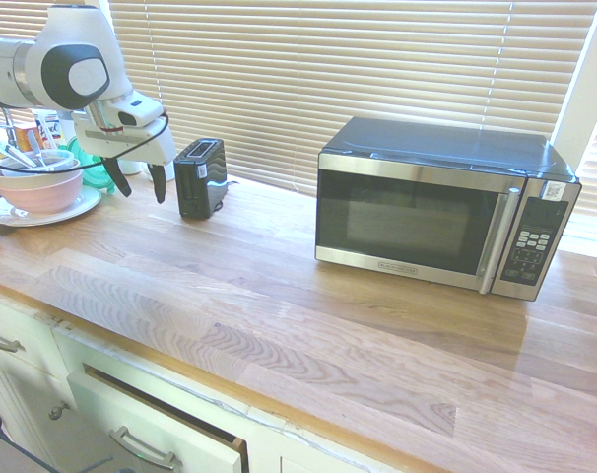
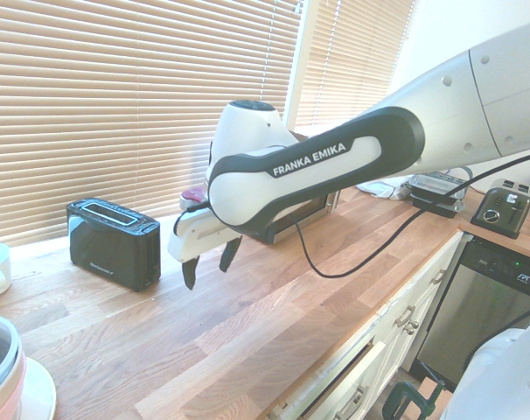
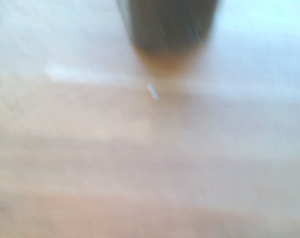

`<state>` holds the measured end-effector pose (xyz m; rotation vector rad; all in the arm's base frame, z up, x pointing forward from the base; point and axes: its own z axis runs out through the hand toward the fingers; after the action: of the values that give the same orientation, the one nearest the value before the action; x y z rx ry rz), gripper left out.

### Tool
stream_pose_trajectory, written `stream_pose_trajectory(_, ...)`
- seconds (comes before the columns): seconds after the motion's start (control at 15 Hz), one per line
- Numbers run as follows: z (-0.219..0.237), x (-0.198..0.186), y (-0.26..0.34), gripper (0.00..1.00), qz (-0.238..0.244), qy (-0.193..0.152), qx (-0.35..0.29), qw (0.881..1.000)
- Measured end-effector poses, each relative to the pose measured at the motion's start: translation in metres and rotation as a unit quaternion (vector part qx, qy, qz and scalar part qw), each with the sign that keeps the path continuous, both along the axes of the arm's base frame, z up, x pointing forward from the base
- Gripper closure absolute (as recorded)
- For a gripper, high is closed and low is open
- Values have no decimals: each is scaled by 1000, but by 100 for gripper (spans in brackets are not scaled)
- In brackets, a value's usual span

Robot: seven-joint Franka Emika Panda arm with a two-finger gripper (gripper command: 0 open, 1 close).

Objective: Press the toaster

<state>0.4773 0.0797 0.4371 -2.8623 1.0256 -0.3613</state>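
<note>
The toaster (image 1: 201, 176) is seen standing upright on the wooden bench (image 1: 308, 325), before the blinds (image 1: 377, 69), at about 9 o'clock from the microwave (image 1: 441, 207) and well apart from it. It is a small black box with a silvery slotted top; in the second exterior view (image 2: 114, 242) its glossy side and one long slot are shown clearly. In the wrist view only a dark, blurred block (image 3: 167, 25), cut off at the picture's edge, can be made out on pale, streaked wood; no detail is readable there. The tool (image 1: 136, 182) is held in the air just at 9 o'clock of the toaster, not touching it, its two dark fingers spread apart with nothing between them. In the second exterior view the tool (image 2: 208, 265) is seen at 3 o'clock of the toaster. A pink bowl (image 1: 37, 187) on a white plate (image 1: 42, 212) is in plain view left of the tool. The microwave's steel front and dark glass door are fully shown.
</note>
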Motion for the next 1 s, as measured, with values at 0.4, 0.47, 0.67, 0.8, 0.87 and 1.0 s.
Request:
stream_pose_trajectory(0.4, 15, 49, 40, 0, 22, -46, -6, 999)
stream_pose_trajectory(0.47, 21, 57, 44, 0, 22, -56, -10, 998)
stream_pose_trajectory(0.67, 40, 72, 57, 0, 19, -86, -29, 996)
stream_pose_trajectory(0.8, 53, 78, 60, 0, 14, -106, -41, 993)
stream_pose_trajectory(0.87, 58, 81, 58, 0, 9, -115, -48, 992)
stream_pose_trajectory(1.0, 60, 87, 52, 0, 0, -119, -51, 992)
